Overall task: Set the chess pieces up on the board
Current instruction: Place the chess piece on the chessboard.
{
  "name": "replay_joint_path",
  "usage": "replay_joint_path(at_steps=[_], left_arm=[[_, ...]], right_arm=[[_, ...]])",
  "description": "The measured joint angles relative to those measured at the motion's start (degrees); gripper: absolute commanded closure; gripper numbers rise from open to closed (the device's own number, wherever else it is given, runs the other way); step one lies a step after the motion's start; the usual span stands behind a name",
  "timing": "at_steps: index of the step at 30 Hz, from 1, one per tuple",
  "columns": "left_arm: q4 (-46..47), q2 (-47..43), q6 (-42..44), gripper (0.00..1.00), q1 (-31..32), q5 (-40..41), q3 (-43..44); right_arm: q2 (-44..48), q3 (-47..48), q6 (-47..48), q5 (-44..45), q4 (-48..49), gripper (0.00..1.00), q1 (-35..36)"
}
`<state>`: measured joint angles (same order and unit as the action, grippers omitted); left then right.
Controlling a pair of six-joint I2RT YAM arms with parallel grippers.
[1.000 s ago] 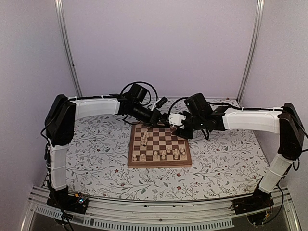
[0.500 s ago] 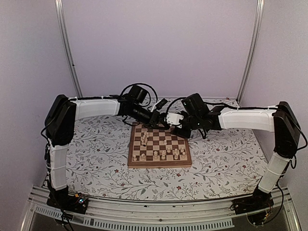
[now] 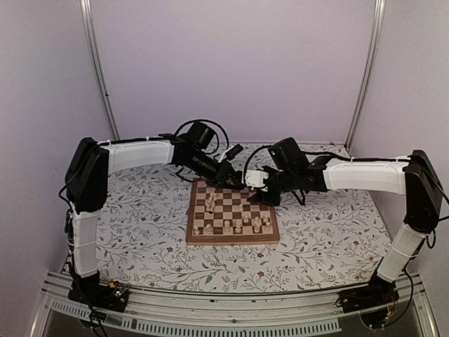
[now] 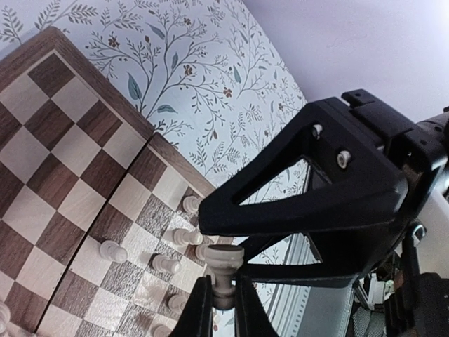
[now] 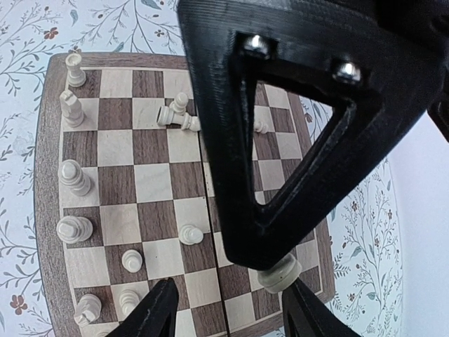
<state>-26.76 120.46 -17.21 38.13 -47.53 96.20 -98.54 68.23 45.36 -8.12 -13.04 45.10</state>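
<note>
The board lies at the table's middle, and also shows in the left wrist view and the right wrist view. Several pale chess pieces stand along its near rows and left side; two lie toppled. My left gripper hangs over the board's far edge, shut on one pale piece, whose base shows in the right wrist view. My right gripper is open and empty, close beside the left one, its fingers on either side of the held piece.
A floral-patterned cover spreads round the board. Pale walls and two metal posts stand behind. Both arms reach in from the sides and nearly meet above the board's far edge.
The right gripper shifted slightly left and back again near the left gripper. The left gripper stays shut on its piece, almost still.
</note>
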Motion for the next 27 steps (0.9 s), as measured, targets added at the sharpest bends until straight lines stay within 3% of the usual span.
replay_joint_path(at_steps=[18,24,27], left_arm=[[-5.42,2.1,2.54,0.95,1.03,-4.04,2.49],[-8.11,2.99,3.69,0.91,1.46,-5.2,4.15],[-8.85,3.34,3.98,0.83,1.75,-5.62,4.15]], right_arm=[[0.07,1.46,6.45,-0.52,-2.01,0.64,1.05],[0.04,1.55,8.24,-0.26,-2.78,0.83,1.46],[0.02,1.6,8.7,-0.46,-3.26,0.89,1.6]])
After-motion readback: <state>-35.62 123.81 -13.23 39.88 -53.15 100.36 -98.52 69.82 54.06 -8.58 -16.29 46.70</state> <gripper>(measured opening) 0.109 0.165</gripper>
